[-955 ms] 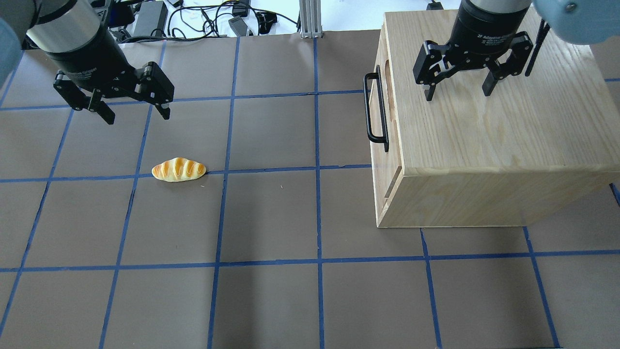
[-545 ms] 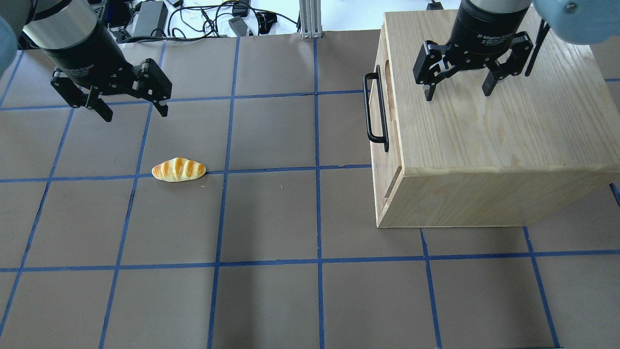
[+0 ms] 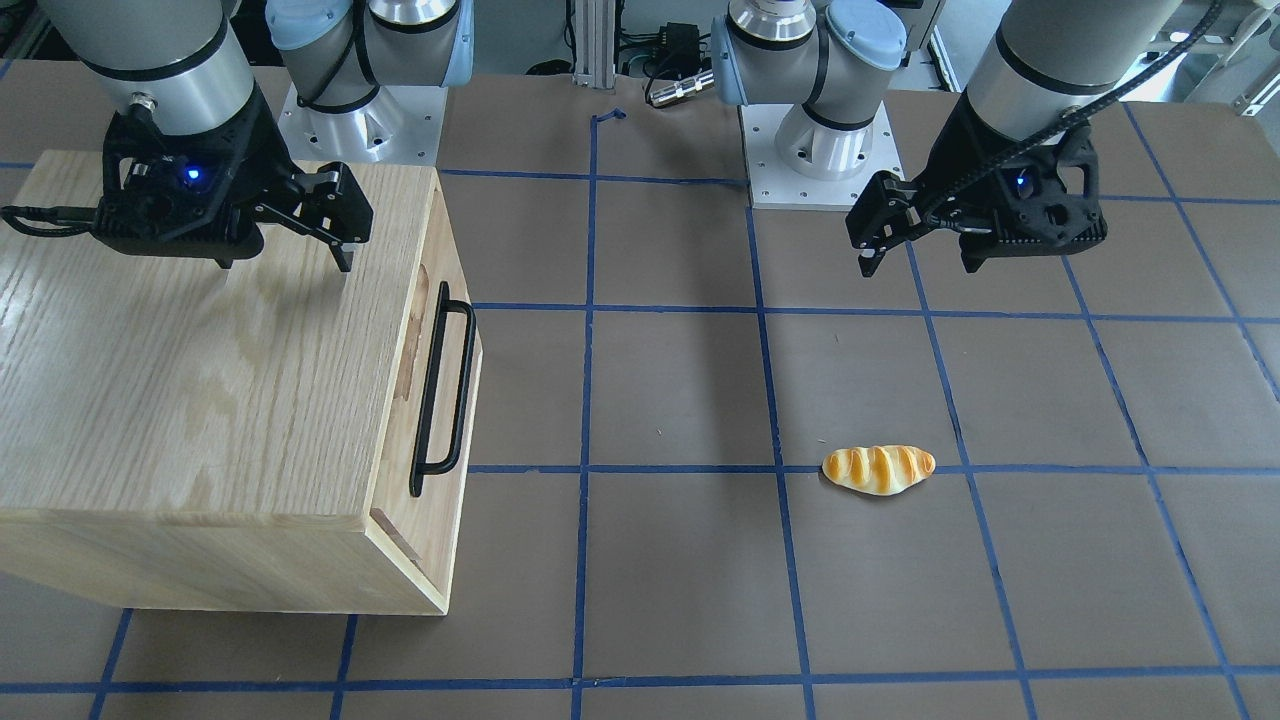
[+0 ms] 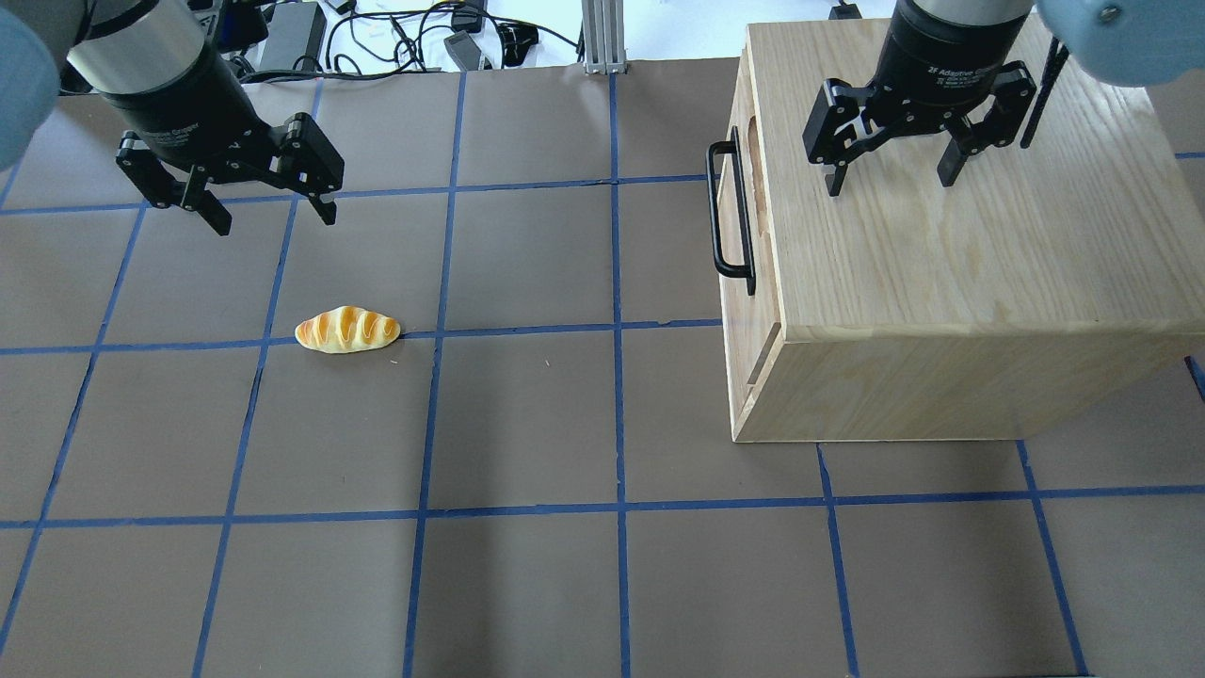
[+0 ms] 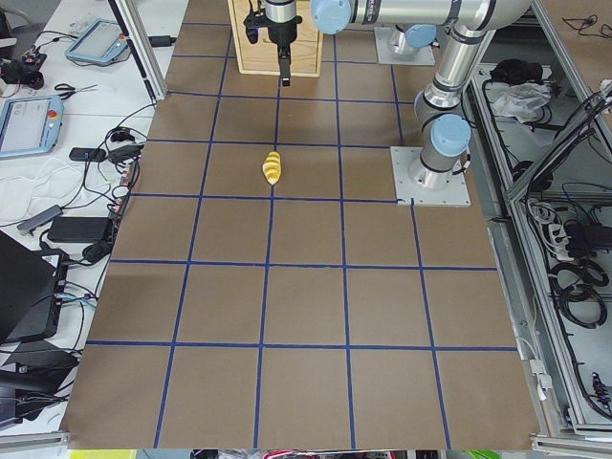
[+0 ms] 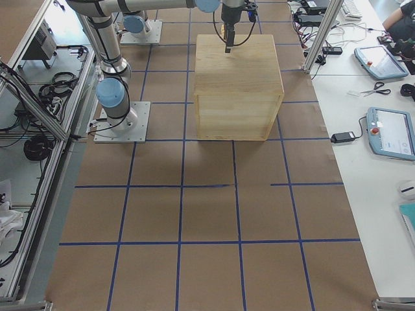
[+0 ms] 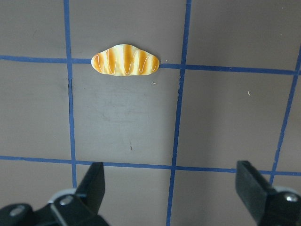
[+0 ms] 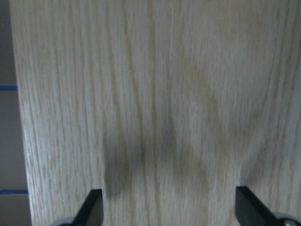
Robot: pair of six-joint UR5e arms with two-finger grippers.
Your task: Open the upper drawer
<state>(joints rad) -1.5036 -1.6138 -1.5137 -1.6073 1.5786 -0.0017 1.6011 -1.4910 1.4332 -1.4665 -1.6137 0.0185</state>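
The upper drawer (image 4: 753, 188) is the front panel of the oak cabinet (image 4: 951, 254), facing the table's middle and flush with the box. Its black bar handle (image 4: 730, 212) runs along the panel, and the handle also shows in the front-facing view (image 3: 440, 390). My right gripper (image 4: 890, 184) is open and empty above the cabinet top, behind the handle; the right wrist view (image 8: 169, 207) shows mostly wood grain. My left gripper (image 4: 273, 221) is open and empty over the table at far left, well apart from the drawer.
A toy bread roll (image 4: 347, 330) lies on the brown paper near the left gripper, also in the left wrist view (image 7: 125, 60). Blue tape lines grid the table (image 4: 527, 424). Cables and power bricks (image 4: 395, 38) lie past the far edge.
My left gripper has barely moved, staying open. The right gripper, cabinet and bread roll have not moved.
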